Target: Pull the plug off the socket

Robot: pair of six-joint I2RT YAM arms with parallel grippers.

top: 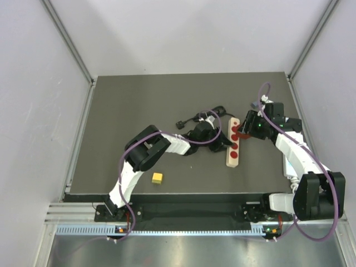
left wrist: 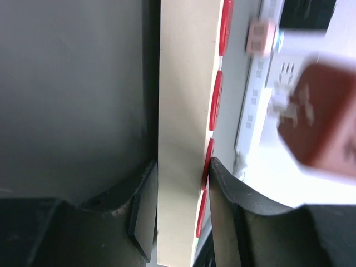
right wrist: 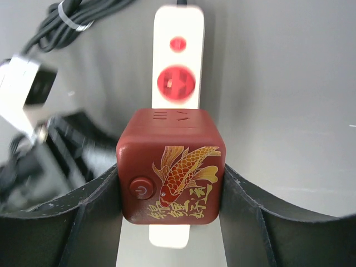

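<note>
A cream socket strip (top: 233, 147) with red round outlets lies on the dark table, right of centre. My left gripper (top: 220, 139) is shut on its red outlet face and underside; in the left wrist view the strip (left wrist: 183, 128) stands edge-on between the two fingers (left wrist: 222, 211). The plug (right wrist: 169, 167) is a dark red cube with a gold koi and a power button. My right gripper (right wrist: 169, 192) is shut on its two sides, above the strip (right wrist: 177, 61). From the left wrist view the blurred plug (left wrist: 325, 122) hangs apart from the strip's red face.
A coiled black cable (top: 194, 119) lies just left of the strip's far end. A small yellow cube (top: 157, 177) sits near the front edge. A white bar (top: 289, 167) runs along the table's right side, and grey walls enclose the table.
</note>
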